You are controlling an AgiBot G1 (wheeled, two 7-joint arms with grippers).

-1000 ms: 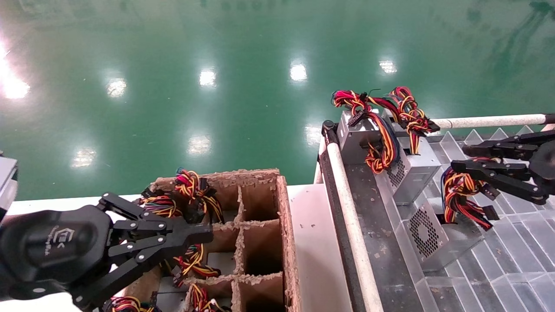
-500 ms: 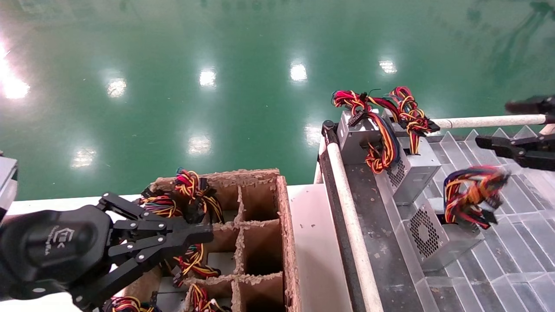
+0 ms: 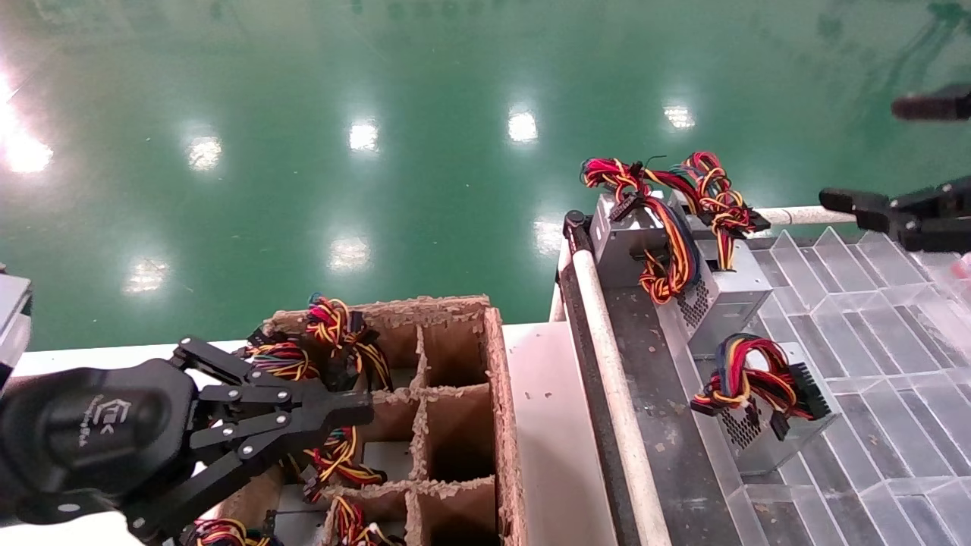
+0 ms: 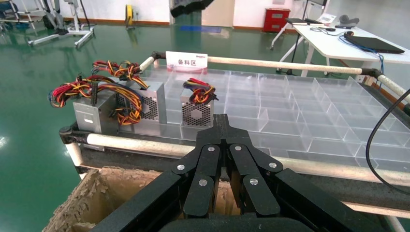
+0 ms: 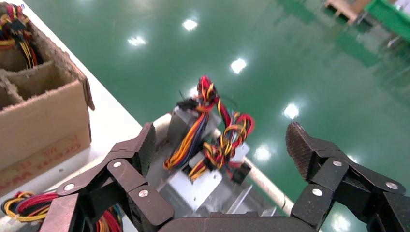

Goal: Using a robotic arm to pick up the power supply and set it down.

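The power supply (image 3: 766, 425) lies in the clear tray (image 3: 872, 303) at lower right of the head view, its wires (image 3: 751, 379) draped over the top. The right end effector (image 3: 895, 163) hangs at the upper right edge, jaws spread wide and empty; the left end effector (image 3: 356, 413) rests closed over the carton (image 3: 497, 394) at lower left. Judgement: the set-down looks complete, so the right arm should retreat straight up and away, well apart from the wires, so that nothing snags.

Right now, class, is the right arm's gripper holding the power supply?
No: the right gripper hangs open, away from the power supply, which sits on the clear tray.
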